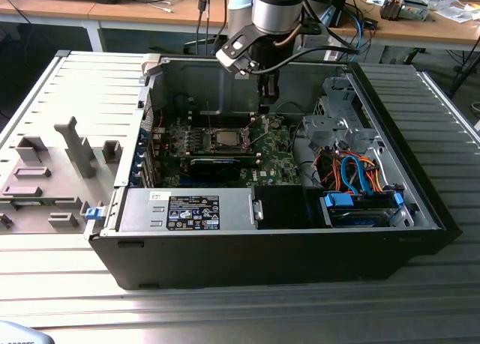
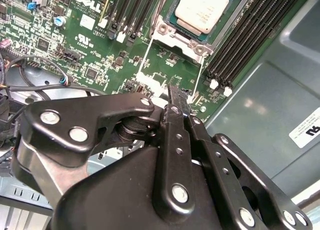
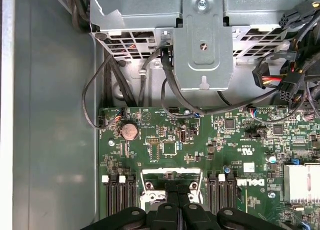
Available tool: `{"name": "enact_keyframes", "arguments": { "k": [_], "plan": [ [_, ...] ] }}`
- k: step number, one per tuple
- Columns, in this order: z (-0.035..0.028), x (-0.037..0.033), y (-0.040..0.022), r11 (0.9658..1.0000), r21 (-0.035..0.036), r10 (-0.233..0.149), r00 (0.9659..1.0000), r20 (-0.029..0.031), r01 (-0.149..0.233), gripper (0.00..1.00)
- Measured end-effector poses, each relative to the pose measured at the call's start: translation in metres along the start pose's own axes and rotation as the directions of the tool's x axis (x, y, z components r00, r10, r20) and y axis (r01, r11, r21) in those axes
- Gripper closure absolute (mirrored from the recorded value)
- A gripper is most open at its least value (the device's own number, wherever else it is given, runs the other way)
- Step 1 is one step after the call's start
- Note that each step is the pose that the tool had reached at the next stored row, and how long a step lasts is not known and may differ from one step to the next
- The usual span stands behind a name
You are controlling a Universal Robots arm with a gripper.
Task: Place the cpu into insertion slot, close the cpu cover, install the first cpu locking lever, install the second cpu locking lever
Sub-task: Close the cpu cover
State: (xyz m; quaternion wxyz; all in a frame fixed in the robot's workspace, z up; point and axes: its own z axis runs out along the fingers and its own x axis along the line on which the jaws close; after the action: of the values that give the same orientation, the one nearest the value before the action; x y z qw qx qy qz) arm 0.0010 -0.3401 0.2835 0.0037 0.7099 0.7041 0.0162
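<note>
Already seated in the small silver-rimmed square socket (image 3: 150, 186) of the green motherboard (image 2: 100, 44): small flat square chip with silver-grey metal top (image 2: 202, 9), with the thin silver metal cover (image 2: 180, 39) still open, tilted up beside it. Near the centre of the exterior view, inside the open black computer case (image 1: 262, 254). Hanging just above and to the exterior view's right of the chip, black two-finger gripper (image 1: 266, 112), fingertips pressed together with nothing seen between, close to the open cover's two thin side arms (image 2: 144, 57) running out from the socket's corners.
</note>
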Motion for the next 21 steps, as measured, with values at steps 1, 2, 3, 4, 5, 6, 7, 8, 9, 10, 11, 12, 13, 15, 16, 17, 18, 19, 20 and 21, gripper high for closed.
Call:
{"name": "enact_keyframes", "arguments": {
  "k": [1, 2, 3, 4, 5, 6, 7, 8, 9, 10, 11, 12, 13, 15, 16, 17, 18, 19, 20, 21],
  "plan": [
    [0.0000, 0.0000, 0.0003, 1.0000, 0.0000, 0.000, 1.0000, 0.0000, 0.000, 0.89],
    [0.0001, 0.0000, 0.0007, 1.0000, 0.0000, 0.000, 1.0000, 0.0000, 0.000, 0.89],
    [0.0002, 0.0000, 0.0010, 1.0000, 0.0000, 0.000, 1.0000, 0.0000, 0.000, 0.89],
    [0.0002, 0.0000, 0.0014, 1.0000, 0.0000, 0.000, 1.0000, 0.0000, 0.000, 0.89],
    [0.0002, 0.0000, 0.0017, 1.0000, 0.0000, 0.000, 1.0000, 0.0001, 0.000, 0.89],
    [0.0003, 0.0000, 0.0021, 1.0000, 0.0000, 0.000, 1.0000, 0.0000, 0.000, 0.89],
    [0.0003, 0.0000, 0.0024, 1.0000, 0.0000, 0.000, 1.0000, 0.0000, 0.000, 0.89],
    [0.0004, 0.0000, 0.0028, 1.0000, 0.0000, 0.000, 1.0000, 0.0000, 0.000, 0.89],
    [0.0004, 0.0000, 0.0030, 1.0000, 0.0000, 0.000, 1.0000, 0.0000, 0.000, 0.89],
    [0.0005, 0.0000, 0.0034, 1.0000, 0.0000, 0.000, 1.0000, 0.0000, 0.000, 0.89],
    [0.0005, 0.0000, 0.0037, 1.0000, 0.0000, 0.000, 1.0000, 0.0000, 0.000, 0.89],
    [0.0006, 0.0000, 0.0042, 1.0000, 0.0000, 0.000, 1.0000, 0.0001, 0.000, 0.89],
    [0.0007, 0.0000, 0.0044, 1.0000, 0.0000, 0.000, 1.0000, 0.0000, 0.000, 0.89],
    [0.0007, 0.0000, 0.0050, 1.0000, 0.0000, 0.000, 1.0000, 0.0000, 0.000, 0.89],
    [0.0008, 0.0000, 0.0054, 1.0000, 0.0000, 0.000, 1.0000, 0.0000, 0.000, 0.89],
    [0.0009, 0.0000, 0.0058, 1.0000, 0.0000, 0.000, 1.0000, 0.0000, 0.000, 0.89],
    [0.0009, 0.0000, 0.0061, 1.0000, 0.0000, 0.000, 1.0000, 0.0000, 0.000, 0.89],
    [0.0009, 0.0000, 0.0064, 1.0000, 0.0000, 0.000, 1.0000, 0.0000, 0.000, 0.89],
    [0.0010, 0.0000, 0.0068, 1.0000, 0.0000, 0.000, 1.0000, 0.0000, 0.000, 0.89],
    [0.0011, 0.0000, 0.0073, 1.0000, 0.0000, 0.000, 1.0000, 0.0000, 0.000, 0.89]
  ]
}}
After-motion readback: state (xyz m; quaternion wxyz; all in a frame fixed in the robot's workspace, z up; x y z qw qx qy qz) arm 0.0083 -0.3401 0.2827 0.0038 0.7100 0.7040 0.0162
